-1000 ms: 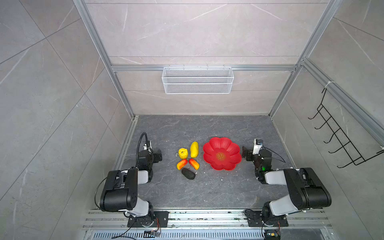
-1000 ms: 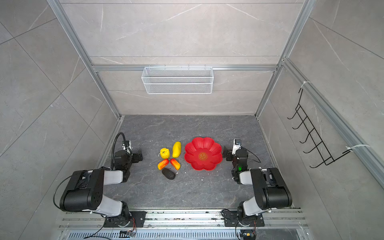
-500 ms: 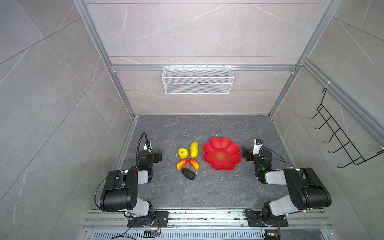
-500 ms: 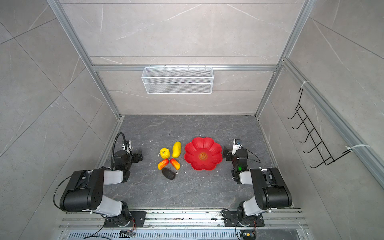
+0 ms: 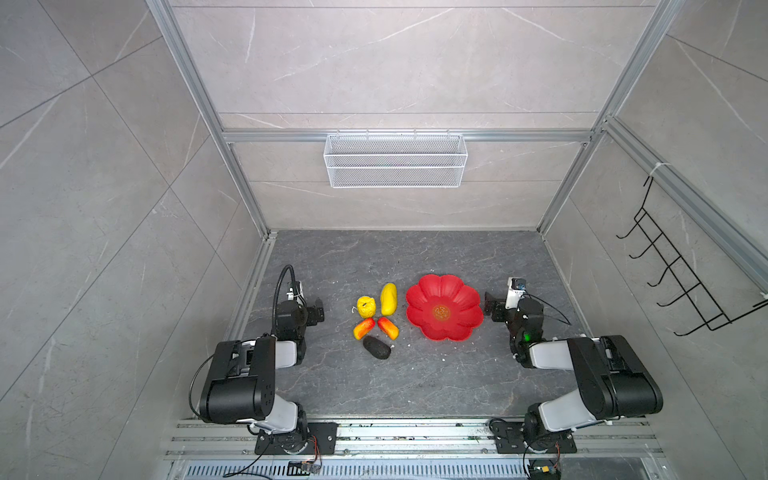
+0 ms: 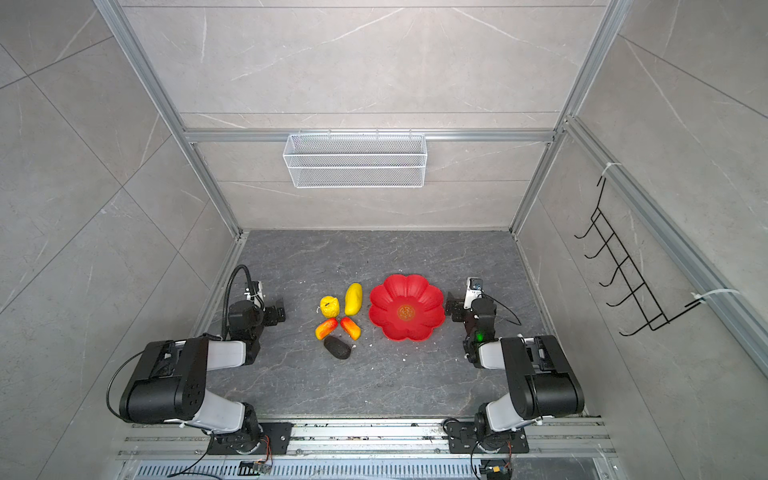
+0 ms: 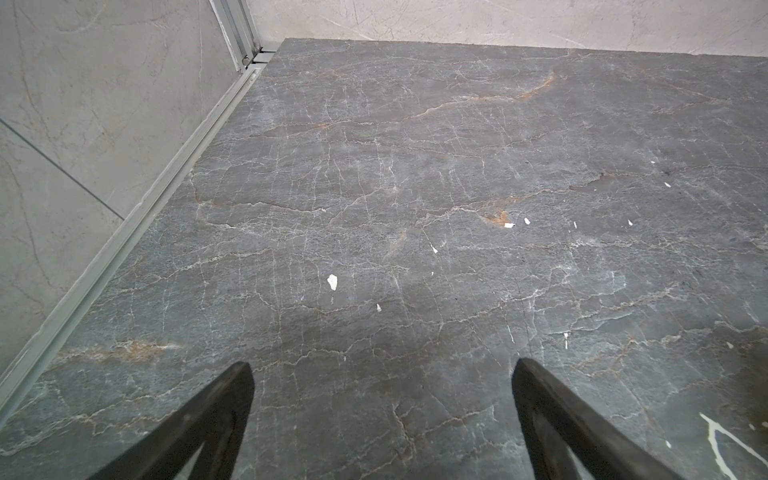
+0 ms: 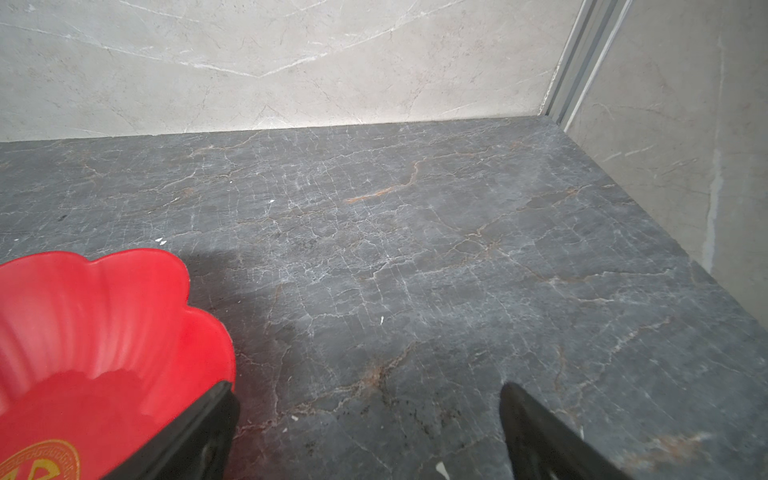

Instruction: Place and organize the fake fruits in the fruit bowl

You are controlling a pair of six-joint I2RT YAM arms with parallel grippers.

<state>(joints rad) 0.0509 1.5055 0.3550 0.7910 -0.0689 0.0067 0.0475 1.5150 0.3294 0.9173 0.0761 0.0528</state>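
Five glossy fake fruits cluster on the tabletop beside the empty red fruit bowl. Probably light, hard, slippery: pinch across the narrow middle. The left tool and right tool gape, empty.

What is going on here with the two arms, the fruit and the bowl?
Nothing is held yet. Both arms sit low at the sides, left pincer and right pincer open and empty. Five fruits lie clustered on the table left of the red bowl: a round yellow one, a long yellow one, two red-orange ones, a black one. The bowl is empty, the right pincer close beside its rim.
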